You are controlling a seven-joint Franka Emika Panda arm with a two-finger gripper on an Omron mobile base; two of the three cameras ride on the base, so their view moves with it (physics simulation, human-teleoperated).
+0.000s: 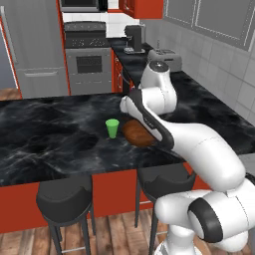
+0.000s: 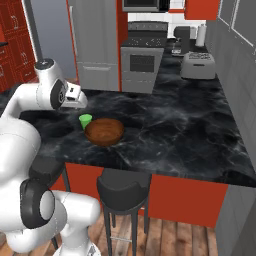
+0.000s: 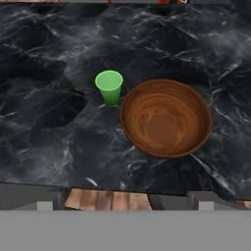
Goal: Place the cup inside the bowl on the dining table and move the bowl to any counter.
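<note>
A bright-green cup [image 3: 109,86] is seen standing upright on the black marble tabletop [image 3: 44,137] of the dining island, just beside a wide wooden bowl [image 3: 165,117]; in the hand view the cup sits at about ten o'clock from the bowl, and whether their rims touch cannot be told. The bowl is empty, its brown grain left open to view. In the right base view the white arm's hand is held above the tabletop at about ten o'clock from the cup, well clear of both items. The pincer [image 3: 125,203] is spread to its full width and nothing is gripped; two pale grey tips are shown low in the hand view. The cup has not yet been taken up, so the first step is judged to be ahead. Trouble could be caused by the close spacing: a finger lowered on the bowl side may be set onto the bowl's rim, or the light cup may be knocked over and rolled toward the tabletop's near edge above the stools [image 2: 123,190].
</note>
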